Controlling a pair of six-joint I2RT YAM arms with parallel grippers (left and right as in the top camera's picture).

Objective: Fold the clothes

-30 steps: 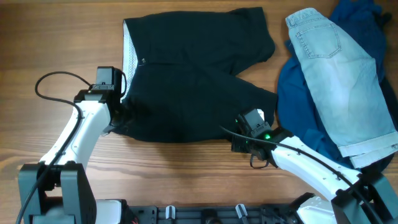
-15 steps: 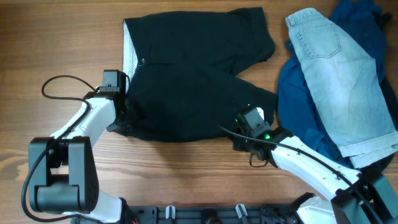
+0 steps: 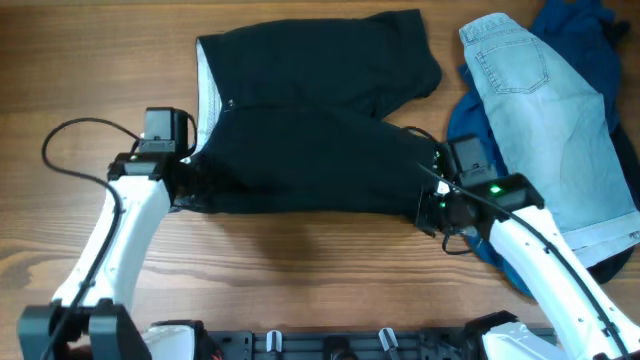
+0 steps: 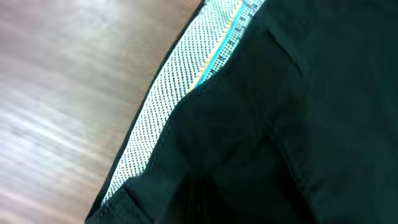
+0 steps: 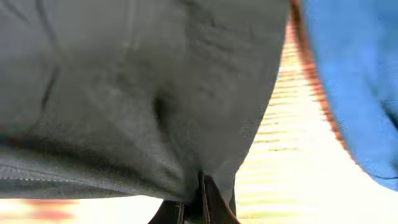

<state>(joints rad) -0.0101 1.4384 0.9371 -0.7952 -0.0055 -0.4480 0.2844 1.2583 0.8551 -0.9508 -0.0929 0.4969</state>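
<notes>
Desk: brown wood-grain desk (image 3: 90,60), with clothes across its middle and right side.
Black shorts: the black shorts (image 3: 310,150) lie spread across the middle. The waistband is to the left with its pale dotted lining (image 4: 168,118) showing, and the legs point right. The near edge looks lifted off the wood (a soft shadow lies under it).
Left jaws: closed tight on the near waistband corner of the black shorts, with cloth bunched where they bite.
Right jaws: closed on the hem of the near leg; the right wrist view shows fabric gathered into the pinch.
Why held so: both ends of one long edge are gripped, which keeps that edge taut and level. This is probably so the near half can be carried over the far half.
Denim shorts: the light-blue denim shorts (image 3: 545,120) rest on a dark blue garment (image 3: 470,140) at the right (apparently set aside).
Risk: the gripped hem is just beside the dark blue garment, which might snag.
</notes>
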